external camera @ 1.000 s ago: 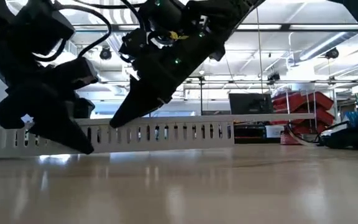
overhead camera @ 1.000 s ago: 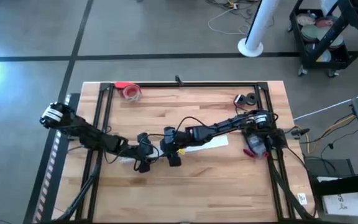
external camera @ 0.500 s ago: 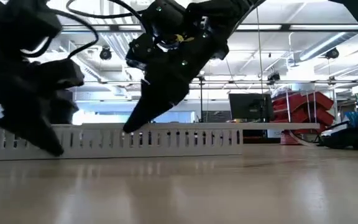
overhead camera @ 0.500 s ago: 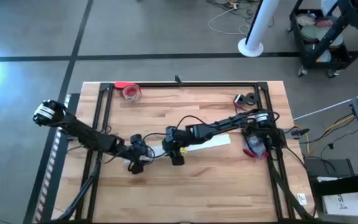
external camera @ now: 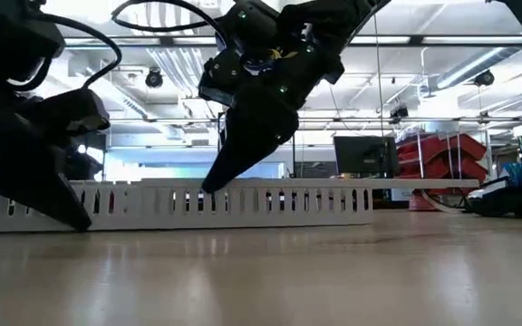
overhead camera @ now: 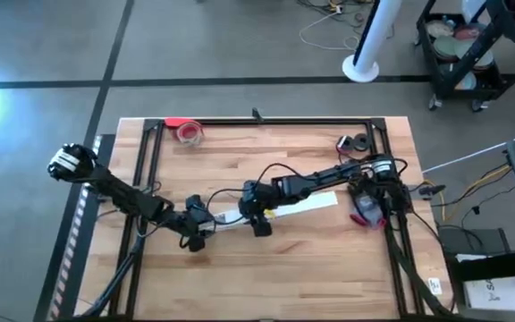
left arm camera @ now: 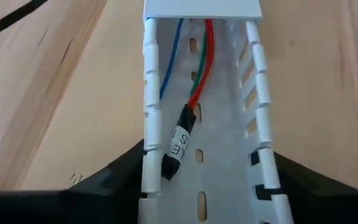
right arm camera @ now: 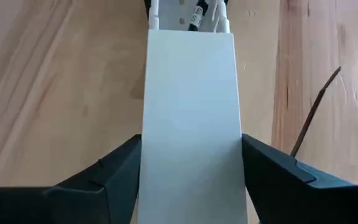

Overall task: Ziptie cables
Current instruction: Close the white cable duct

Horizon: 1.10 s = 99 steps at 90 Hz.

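cables (left arm camera: 194, 74): red, green and blue wires with a black labelled end lie inside the white slotted duct (external camera: 243, 204) on the wooden surface (overhead camera: 311, 268) | left gripper (overhead camera: 195, 240): fingers (left arm camera: 104, 180) spread astride the duct's open end | right gripper (overhead camera: 259, 224): fingers (right arm camera: 104, 177) straddle the duct's lid (right arm camera: 191, 118), against its sides

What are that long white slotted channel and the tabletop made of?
The slotted channel looks like matte white plastic: thin walls cut into even fingers. The tabletop looks like pale wood planks with visible grain and a slight sheen, probably varnished.
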Tool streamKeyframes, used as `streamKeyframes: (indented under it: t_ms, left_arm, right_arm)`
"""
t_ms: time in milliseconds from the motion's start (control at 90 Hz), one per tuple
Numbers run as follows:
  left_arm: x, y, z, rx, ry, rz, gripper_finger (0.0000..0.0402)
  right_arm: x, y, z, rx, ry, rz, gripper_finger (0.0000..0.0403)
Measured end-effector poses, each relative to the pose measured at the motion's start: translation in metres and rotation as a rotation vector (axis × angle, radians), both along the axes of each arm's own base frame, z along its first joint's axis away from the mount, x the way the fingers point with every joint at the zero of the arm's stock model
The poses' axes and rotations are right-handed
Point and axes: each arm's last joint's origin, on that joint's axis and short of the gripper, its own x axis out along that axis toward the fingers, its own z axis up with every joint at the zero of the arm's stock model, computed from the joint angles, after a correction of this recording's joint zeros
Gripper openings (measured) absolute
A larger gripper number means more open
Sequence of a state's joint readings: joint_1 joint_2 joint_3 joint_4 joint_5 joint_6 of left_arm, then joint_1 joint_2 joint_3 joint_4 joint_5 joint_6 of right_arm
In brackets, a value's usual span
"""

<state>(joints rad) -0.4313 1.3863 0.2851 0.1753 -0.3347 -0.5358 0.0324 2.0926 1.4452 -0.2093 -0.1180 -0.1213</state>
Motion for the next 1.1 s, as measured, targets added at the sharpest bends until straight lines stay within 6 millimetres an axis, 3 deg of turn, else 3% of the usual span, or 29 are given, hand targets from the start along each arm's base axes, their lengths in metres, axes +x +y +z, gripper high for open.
streamKeyframes:
  t_ms: [322,589,767,1100]
  left_arm:
    - [0.000,0.000,0.000,0.009,-0.001,-0.013,0.0217]
    - [0.002,0.000,0.002,0.030,-0.018,-0.031,0.0222]
    - [0.007,0.001,0.006,0.053,-0.021,-0.044,0.0224]
    - [0.010,0.003,0.009,0.052,-0.026,-0.040,0.0220]
  right_arm:
    - [0.000,-0.002,0.000,-0.006,0.013,-0.090,0.0223]
    - [0.007,0.006,-0.003,0.009,-0.070,-0.012,0.0223]
    - [0.011,0.007,-0.009,0.021,-0.055,0.002,0.0221]
    - [0.008,0.009,-0.003,-0.019,-0.034,0.148,0.0226]
